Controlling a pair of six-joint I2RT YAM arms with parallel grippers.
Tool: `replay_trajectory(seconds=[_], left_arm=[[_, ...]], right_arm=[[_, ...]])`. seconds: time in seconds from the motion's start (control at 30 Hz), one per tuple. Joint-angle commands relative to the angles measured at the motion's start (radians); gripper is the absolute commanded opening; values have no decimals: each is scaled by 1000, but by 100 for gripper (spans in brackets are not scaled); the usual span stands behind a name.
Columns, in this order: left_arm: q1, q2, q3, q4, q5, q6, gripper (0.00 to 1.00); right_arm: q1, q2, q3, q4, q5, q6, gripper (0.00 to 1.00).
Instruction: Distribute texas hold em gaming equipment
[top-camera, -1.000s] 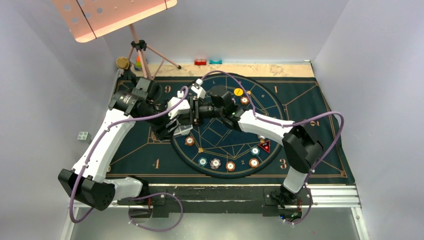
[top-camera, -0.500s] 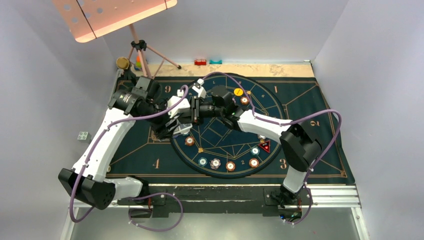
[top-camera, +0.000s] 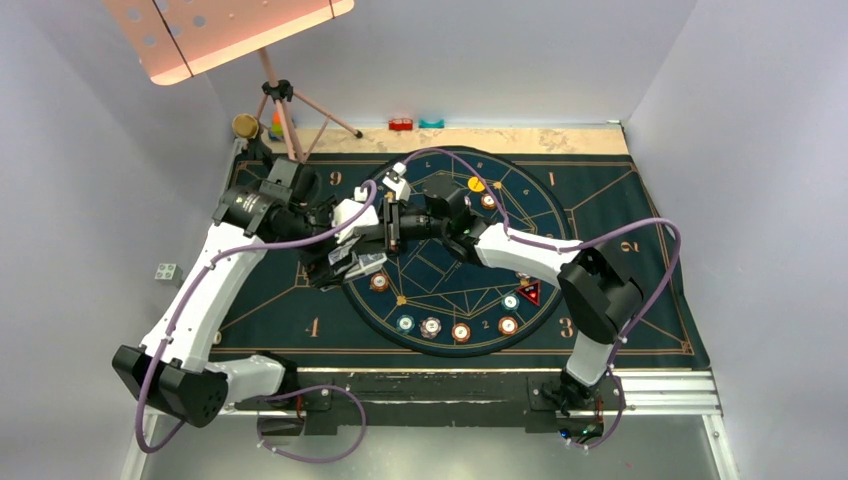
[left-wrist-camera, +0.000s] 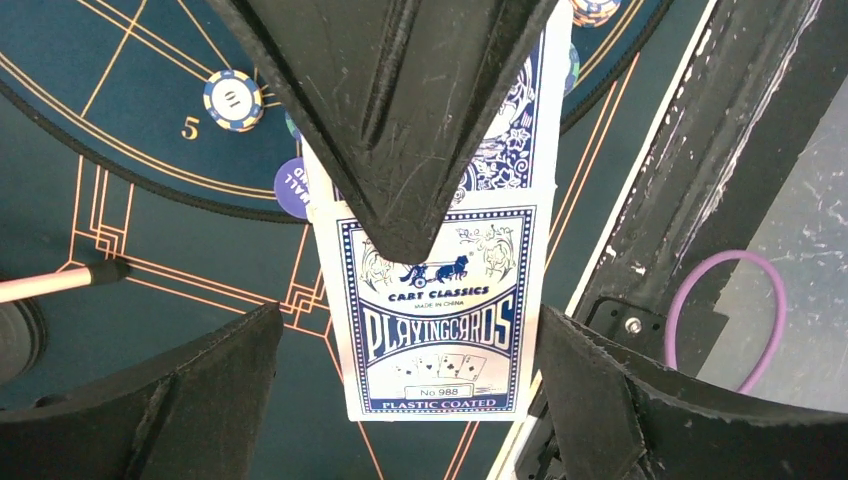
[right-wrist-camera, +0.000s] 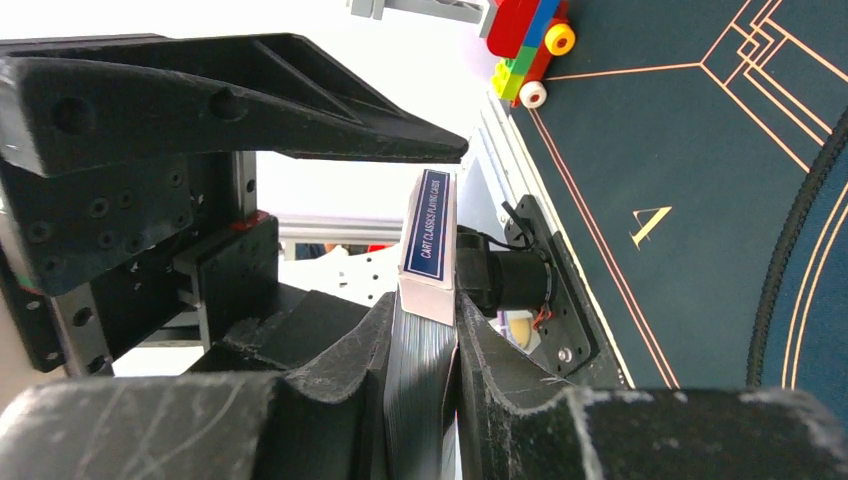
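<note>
The right tool (right-wrist-camera: 425, 335) was clamped on a blue-and-white card box (right-wrist-camera: 428, 245), its two black fingers pressed against the box's broad faces. The left tool (left-wrist-camera: 410, 325) stood wide apart, one finger on either side of the same box (left-wrist-camera: 440, 330). In the left wrist view those fingers (left-wrist-camera: 200, 400) appeared to stand just clear of the box edges, though the angle made that hard to judge. The box was held in the air above the mat, printed face towards the left wrist camera.

From above, both tools met at about nine o'clock on the round design of the dark blue mat (top-camera: 620, 220). Poker chips (top-camera: 460, 332) lay spaced along the rim of that circle, from eight o'clock through six to about four. A red triangular marker (top-camera: 529, 293) lay at four o'clock, beside a chip. A yellow disc (top-camera: 476, 184) lay near one o'clock, with another chip just below it.
</note>
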Motion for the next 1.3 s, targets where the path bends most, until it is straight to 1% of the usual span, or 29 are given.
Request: replay_trajectory(seconds=[0.0, 0.1, 0.17, 0.33, 0.47, 0.6, 0.67, 0.77, 0.93, 1.03, 1.1, 1.13, 1.2, 1.23, 1.27], left_arm=[[-1, -13, -35, -29, 20, 85, 100], [-1, -24, -72, -32, 15, 112, 100], [-1, -31, -93, -4, -4, 110, 100], [-1, -18, -89, 15, -9, 99, 99], [-1, -7, -68, 23, 10, 84, 88], [-2, -6, -54, 33, 26, 74, 74], [-1, -5, -59, 36, 20, 75, 66], [-3, -6, -71, 35, 17, 77, 57], [-3, -32, -79, 51, 24, 63, 54], [-3, -52, -80, 64, 39, 59, 49], [-3, -62, -88, 76, 48, 59, 40], [-3, -63, -92, 79, 51, 60, 31], [-3, -60, -101, 77, 51, 70, 6], [-3, -57, -105, 75, 50, 71, 0], [-3, -51, -106, 67, 47, 74, 0]], right_arm=[[-8, -51, -3, 77, -30, 14, 7], [-10, -60, -2, 76, -26, 14, 7], [-9, -59, 4, 77, -27, 15, 7], [-10, -58, 2, 81, -23, 22, 7], [-10, -58, -1, 79, -20, 23, 7], [-10, -50, -2, 79, -21, 29, 7], [-10, -51, -2, 80, -21, 29, 7], [-10, -51, -2, 78, -21, 29, 8], [-10, -51, -4, 69, -19, 29, 9], [-10, -46, -2, 67, -24, 35, 10], [-9, -47, 0, 65, -25, 35, 11], [-10, -48, 0, 64, -26, 35, 13], [-9, -53, 1, 59, -28, 28, 24], [-10, -57, 1, 51, -29, 21, 30], [-10, -63, 1, 41, -29, 12, 35]])
